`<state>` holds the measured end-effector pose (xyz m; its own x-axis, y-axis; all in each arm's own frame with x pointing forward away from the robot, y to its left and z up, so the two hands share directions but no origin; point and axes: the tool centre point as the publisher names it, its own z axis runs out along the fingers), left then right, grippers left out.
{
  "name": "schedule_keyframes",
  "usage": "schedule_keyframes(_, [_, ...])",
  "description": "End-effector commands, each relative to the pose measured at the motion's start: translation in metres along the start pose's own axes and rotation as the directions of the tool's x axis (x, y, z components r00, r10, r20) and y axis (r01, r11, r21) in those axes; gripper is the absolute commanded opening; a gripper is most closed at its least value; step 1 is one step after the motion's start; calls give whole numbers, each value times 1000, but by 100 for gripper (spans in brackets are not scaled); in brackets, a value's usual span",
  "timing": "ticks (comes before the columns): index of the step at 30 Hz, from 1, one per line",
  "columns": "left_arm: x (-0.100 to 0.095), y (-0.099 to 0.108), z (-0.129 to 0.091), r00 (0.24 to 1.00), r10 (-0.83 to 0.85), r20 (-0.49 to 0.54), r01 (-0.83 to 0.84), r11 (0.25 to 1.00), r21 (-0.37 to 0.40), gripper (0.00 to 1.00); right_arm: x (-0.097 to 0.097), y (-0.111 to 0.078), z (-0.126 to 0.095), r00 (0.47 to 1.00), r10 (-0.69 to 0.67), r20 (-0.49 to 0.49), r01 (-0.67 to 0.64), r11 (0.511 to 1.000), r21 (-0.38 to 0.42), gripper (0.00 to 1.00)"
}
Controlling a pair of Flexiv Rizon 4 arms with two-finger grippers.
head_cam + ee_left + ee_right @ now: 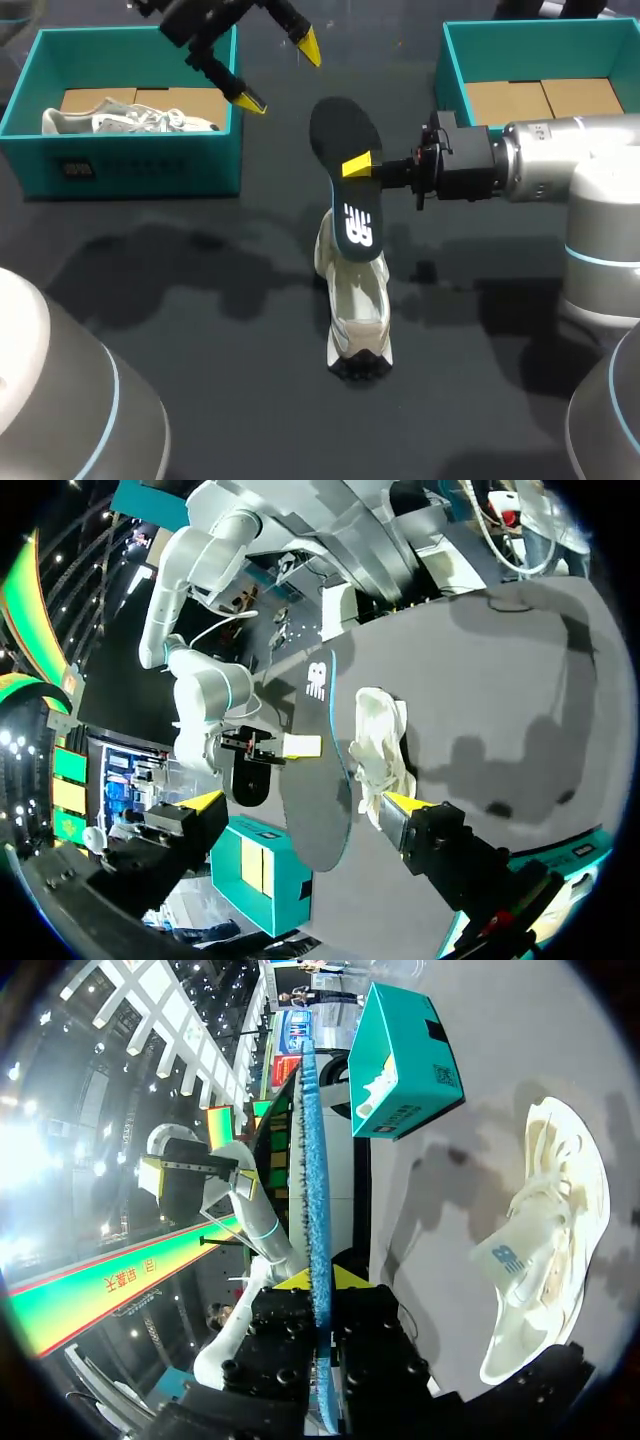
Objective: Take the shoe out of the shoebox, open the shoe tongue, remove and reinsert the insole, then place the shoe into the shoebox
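**Dark counter (200,300), insole (340,125) raised over the shoe (358,320)**

Mid-frame, the cream shoe lies on the counter, its upper end hidden behind the insole. The right jaws grip that insole. One yellow tip (360,163) shows and the other is behind it. Upper left, the left jaws gape empty. The left shoebox (120,160) holds a second shoe (130,122), partly hidden by its wall. The right shoebox (455,60), partly covered by the right arm (560,165), shows cardboard (545,98).

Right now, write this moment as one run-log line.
right tool: shut on insole | insole: held over shoe | shoe: on table | left tool: open, empty
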<state>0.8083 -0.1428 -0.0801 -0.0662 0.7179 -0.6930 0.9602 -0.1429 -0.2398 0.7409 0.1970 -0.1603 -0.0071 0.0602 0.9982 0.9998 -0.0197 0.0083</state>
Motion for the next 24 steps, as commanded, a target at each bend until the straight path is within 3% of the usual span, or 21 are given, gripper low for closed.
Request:
schedule_keyframes(1, [17,-7,4,899,53,434,-43,999,-33,100,0,0,2,1000,1,2,-1,1000,-1,0])
schedule_keyframes(9, [36,-8,0,797,153,584,-108,988,-111,100,0,0,2,1000,1,2,-1,1000,-1,0])
schedule_keyframes(10, [38,-8,-1,784,147,603,-106,989,-103,100,0,0,2,1000,1,2,-1,1000,-1,0])
schedule_keyframes(12, [38,-11,-2,809,136,572,-160,987,-9,100,0,0,2,1000,1,2,-1,1000,-1,0])
schedule_keyframes(24, [41,-12,3,796,139,589,-169,986,-5,100,0,0,2,1000,1,2,-1,1000,-1,0])
